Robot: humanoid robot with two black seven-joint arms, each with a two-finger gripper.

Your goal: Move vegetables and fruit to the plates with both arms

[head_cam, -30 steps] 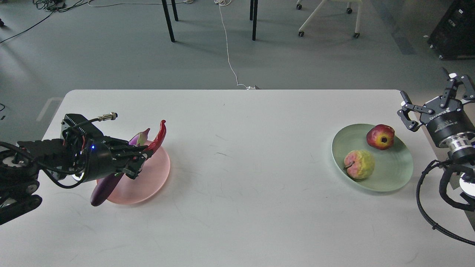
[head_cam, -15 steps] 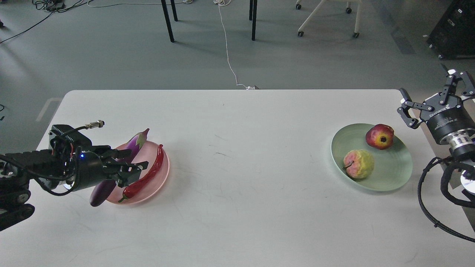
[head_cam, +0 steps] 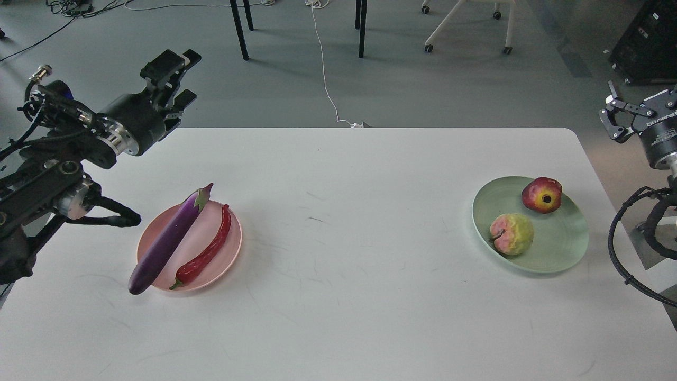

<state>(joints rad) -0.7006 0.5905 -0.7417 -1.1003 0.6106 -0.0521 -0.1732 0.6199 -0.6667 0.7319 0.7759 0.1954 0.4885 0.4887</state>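
From our head view, the eggplant (head_cam: 168,241) looks glossy, likely slick and stiff, best taken mid-length; it lies across the pink plate (head_cam: 231,248) beside the chili (head_cam: 207,254); pomegranate (head_cam: 542,195) and bumpy fruit (head_cam: 511,234) sit in the green plate (head_cam: 568,248); our left pincer (head_cam: 177,79) is raised beyond the tabletop (head_cam: 349,296), its gap unclear; our right pincer (head_cam: 632,114) hovers wide, empty.

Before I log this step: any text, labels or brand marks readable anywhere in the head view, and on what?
White lettering on the body of the right gripper: too small and tilted to read with certainty.
Left gripper: no readable marking.
Pink plate, green plate, eggplant, chili pepper, pomegranate, yellow-green fruit: no text.
Table: only scuffs, no writing.
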